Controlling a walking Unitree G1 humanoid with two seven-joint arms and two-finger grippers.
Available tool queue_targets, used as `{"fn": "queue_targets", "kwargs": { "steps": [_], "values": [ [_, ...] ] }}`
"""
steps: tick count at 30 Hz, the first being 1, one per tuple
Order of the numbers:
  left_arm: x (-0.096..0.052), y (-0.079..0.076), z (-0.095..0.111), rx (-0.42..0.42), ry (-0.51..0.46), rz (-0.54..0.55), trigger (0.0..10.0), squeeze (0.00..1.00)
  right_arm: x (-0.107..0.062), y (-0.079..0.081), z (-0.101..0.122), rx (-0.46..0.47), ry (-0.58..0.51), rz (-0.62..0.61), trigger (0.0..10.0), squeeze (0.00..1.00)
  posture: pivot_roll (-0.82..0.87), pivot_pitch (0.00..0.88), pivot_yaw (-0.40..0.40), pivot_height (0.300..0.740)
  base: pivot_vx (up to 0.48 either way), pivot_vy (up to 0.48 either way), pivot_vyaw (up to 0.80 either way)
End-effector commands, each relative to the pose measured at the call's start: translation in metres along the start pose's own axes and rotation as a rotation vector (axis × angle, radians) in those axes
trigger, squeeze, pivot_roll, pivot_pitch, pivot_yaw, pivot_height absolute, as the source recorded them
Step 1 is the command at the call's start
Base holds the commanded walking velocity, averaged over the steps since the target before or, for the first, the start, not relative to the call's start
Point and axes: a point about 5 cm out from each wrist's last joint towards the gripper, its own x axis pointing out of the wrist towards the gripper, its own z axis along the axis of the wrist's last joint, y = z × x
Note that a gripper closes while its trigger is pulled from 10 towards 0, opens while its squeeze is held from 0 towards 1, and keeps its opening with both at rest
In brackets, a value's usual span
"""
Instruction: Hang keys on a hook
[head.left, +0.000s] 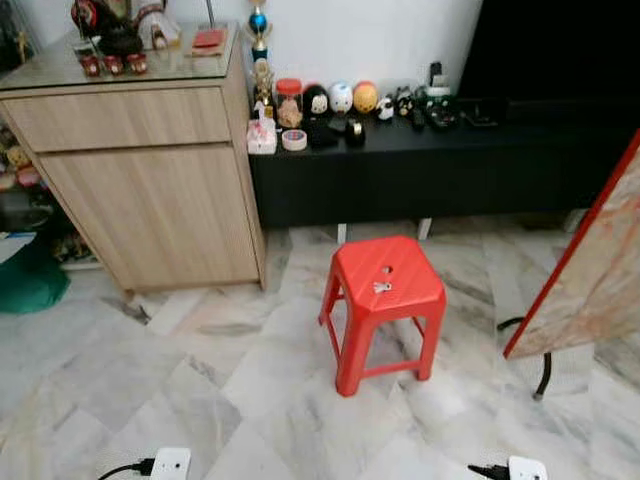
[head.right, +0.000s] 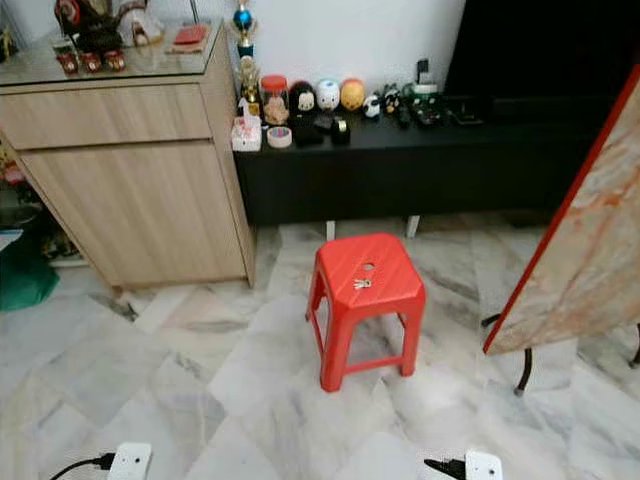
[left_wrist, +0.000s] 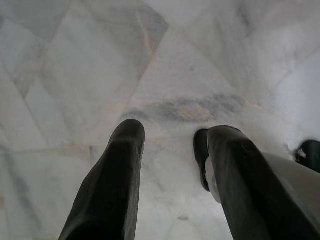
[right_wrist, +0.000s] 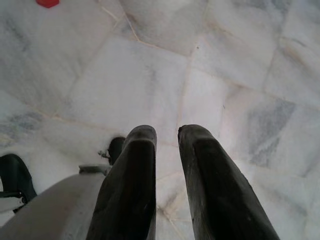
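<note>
Approach phase: keys not yet in hand, both arms hanging idle over the marble floor (head.left: 230, 390).

Ahead at 12 o'clock I note the wooden cabinet (head.left: 140, 180) at 10 and the black bench (head.left: 420, 165) behind; no hook is visible to me. The red stool (head.left: 385, 300) stands between, keys (head.left: 382, 288) lying on its seat beside the centre hole. Left gripper (left_wrist: 170, 150) fingers spread apart, empty; right gripper (right_wrist: 167, 150) fingers narrowly parted, empty. I judge I should walk up square to the stool, stop close, then descend on the keys from above.
</note>
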Motion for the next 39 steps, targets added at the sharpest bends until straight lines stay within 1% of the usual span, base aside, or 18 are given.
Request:
{"fn": "queue_targets", "kwargs": {
  "steps": [1, 22, 23, 24, 25, 26, 30, 31, 32, 33, 35, 36, 39],
  "values": [
    [0.0, 0.0, -0.002, -0.017, 0.019, -0.003, 10.0, 0.0, 0.0, 0.0, 0.003, 0.025, -0.017, 0.002, 10.0, 0.0, 0.07, 0.0, -0.009, 0.74, 0.33, 0.0, 0.0],
    [0.0, 0.0, 0.0, -0.007, 0.015, -0.012, 10.0, 0.0, 0.0, 0.003, 0.01, 0.061, -0.086, 0.033, 10.0, 0.0, 0.05, 0.0, 0.001, 0.74, 0.329, 0.0, 0.0],
    [0.001, 0.0, 0.0, -0.007, 0.015, -0.012, 10.0, 0.0, 0.001, 0.011, 0.018, 0.064, -0.107, 0.049, 10.0, 0.0, 0.06, 0.0, -0.001, 0.74, 0.326, 0.0, 0.0],
    [0.001, -0.001, 0.0, -0.007, 0.014, -0.013, 10.0, 0.0, 0.002, 0.026, 0.03, 0.056, -0.135, 0.069, 10.0, 0.0, 0.06, 0.0, -0.005, 0.74, 0.33, 0.0, 0.0],
    [0.001, -0.001, 0.001, -0.008, 0.013, -0.012, 10.0, 0.0, 0.002, 0.047, 0.049, 0.042, -0.177, 0.099, 10.0, 0.0, 0.06, 0.0, -0.005, 0.74, 0.33, 0.0, 0.0],
    [0.001, -0.001, 0.001, -0.008, 0.013, -0.011, 10.0, 0.0, 0.002, 0.051, 0.055, 0.037, -0.19, 0.107, 10.0, 0.0, 0.07, 0.0, -0.009, 0.74, 0.326, 0.0, 0.0],
    [0.001, -0.001, 0.001, -0.006, 0.014, -0.004, 10.0, 0.0, 0.001, 0.059, 0.068, 0.007, -0.228, 0.129, 10.0, 0.0, 0.08, 0.0, -0.017, 0.74, 0.318, 0.0, 0.0],
    [0.001, -0.001, 0.001, -0.004, 0.007, 0.002, 10.0, 0.0, 0.0, 0.061, 0.074, 0.003, -0.252, 0.136, 10.0, 0.0, 0.08, 0.0, -0.017, 0.74, 0.0, 0.0, 0.0],
    [0.001, -0.001, 0.003, 0.0, -0.009, 0.009, 10.0, 0.0, -0.002, 0.065, 0.088, 0.011, -0.304, 0.147, 10.0, 0.0, 0.08, 0.0, -0.023, 0.74, 0.0, 0.0, 0.0],
    [0.001, -0.001, 0.003, 0.001, -0.014, 0.011, 10.0, 0.0, -0.002, 0.066, 0.093, 0.014, -0.321, 0.15, 10.0, 0.0, 0.08, 0.0, -0.023, 0.74, 0.0, 0.0, 0.0],
    [0.001, -0.001, 0.005, 0.003, -0.032, 0.017, 10.0, 0.0, -0.004, 0.067, 0.1, 0.014, -0.35, 0.151, 10.0, 0.0, 0.09, 0.0, -0.031, 0.74, 0.0, 0.0, 0.0],
    [0.001, -0.001, 0.005, 0.003, -0.032, 0.017, 10.0, 0.0, -0.004, 0.067, 0.1, 0.014, -0.35, 0.151, 10.0, 0.0, 0.09, 0.0, -0.031, 0.74, 0.0, 0.0, 0.0],
    [0.0, 0.001, 0.011, -0.004, -0.115, 0.053, 10.0, 0.0, -0.008, 0.073, 0.116, 0.0, -0.428, 0.181, 10.0, 0.0, 0.09, 0.0, -0.03, 0.74, 0.0, 0.0, 0.0]
  ]
}}
